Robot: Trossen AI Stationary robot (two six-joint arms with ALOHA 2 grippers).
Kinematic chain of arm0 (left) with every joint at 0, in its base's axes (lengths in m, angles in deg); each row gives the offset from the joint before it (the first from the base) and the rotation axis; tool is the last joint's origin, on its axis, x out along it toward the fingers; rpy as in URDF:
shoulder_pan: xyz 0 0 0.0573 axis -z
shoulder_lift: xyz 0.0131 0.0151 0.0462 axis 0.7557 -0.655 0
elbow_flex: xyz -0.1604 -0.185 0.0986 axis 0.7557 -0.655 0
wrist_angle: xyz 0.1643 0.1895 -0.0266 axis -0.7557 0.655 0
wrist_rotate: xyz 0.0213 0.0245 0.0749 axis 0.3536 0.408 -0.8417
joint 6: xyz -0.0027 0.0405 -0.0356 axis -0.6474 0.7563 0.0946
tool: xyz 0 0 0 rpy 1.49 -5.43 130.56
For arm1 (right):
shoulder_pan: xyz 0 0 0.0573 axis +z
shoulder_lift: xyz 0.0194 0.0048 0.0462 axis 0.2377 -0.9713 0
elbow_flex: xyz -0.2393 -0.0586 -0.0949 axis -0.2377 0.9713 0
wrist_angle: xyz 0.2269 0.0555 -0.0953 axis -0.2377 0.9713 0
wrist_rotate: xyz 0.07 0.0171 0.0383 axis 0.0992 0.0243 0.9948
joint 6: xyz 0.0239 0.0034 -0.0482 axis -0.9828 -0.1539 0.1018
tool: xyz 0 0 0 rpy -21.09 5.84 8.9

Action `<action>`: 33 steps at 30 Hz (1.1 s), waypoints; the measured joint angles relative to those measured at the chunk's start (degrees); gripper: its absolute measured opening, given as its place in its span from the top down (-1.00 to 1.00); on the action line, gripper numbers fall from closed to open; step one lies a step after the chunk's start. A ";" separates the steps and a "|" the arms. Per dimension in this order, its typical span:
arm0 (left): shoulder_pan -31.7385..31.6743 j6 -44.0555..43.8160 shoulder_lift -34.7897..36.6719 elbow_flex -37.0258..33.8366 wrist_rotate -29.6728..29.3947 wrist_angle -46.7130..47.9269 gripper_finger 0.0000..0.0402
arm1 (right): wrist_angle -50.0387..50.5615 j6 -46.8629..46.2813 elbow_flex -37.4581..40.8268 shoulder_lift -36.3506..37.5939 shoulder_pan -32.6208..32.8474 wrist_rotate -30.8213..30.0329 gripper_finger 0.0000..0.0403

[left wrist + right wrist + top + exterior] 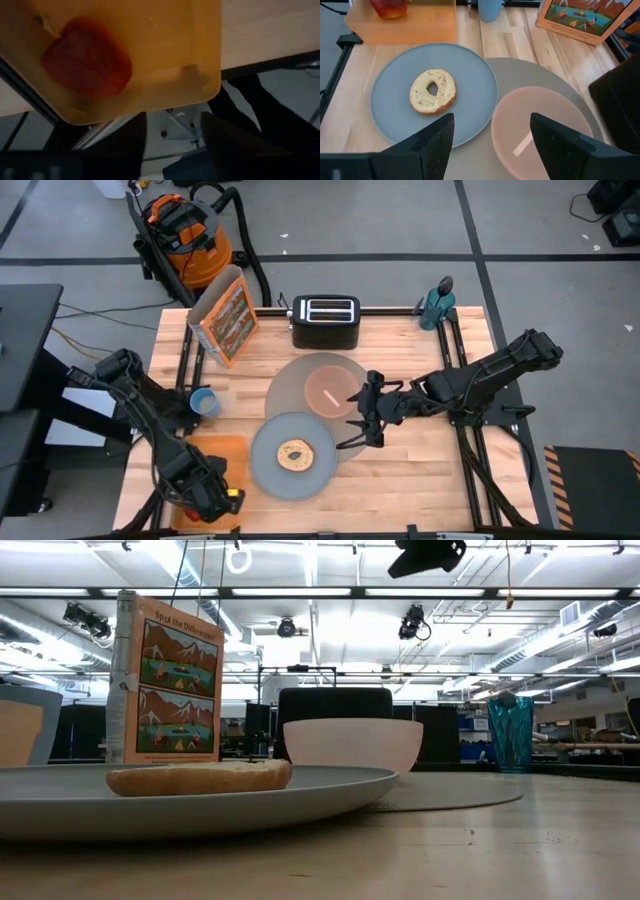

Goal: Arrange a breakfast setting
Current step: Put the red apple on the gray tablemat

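Note:
The round grey-brown mat [300, 375] lies mid-table with the pink bowl [330, 392] on it. The grey plate [270, 470] lies nearer, overlapping the mat's near edge, with a bagel [293, 456] on it. The small blue cup [205, 402] stands at the left. The red apple [85, 55] lies in an orange bin [215, 455]. My left gripper [205, 498] is open and empty over the bin's near end. My right gripper [356, 420] is open and empty, above the table just right of the plate and bowl [535, 130]. I cannot make out the spoon for certain.
A black toaster [325, 320] stands at the far edge, a picture-covered box [228, 315] upright to its left, and a teal cup [437, 305] at the far right. Bare wood lies on the table's right side and near its front edge.

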State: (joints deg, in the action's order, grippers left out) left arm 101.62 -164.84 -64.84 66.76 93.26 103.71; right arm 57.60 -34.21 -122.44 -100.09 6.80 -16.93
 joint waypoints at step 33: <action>-0.27 -0.07 -0.55 -15.75 7.31 -8.47 -0.66 | -0.77 -6.31 1.44 0.00 -0.01 1.97 -0.45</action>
State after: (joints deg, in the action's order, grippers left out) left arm 101.35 -164.91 -65.39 51.01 100.57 95.24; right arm 56.83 -40.51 -121.00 -100.09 6.79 -14.97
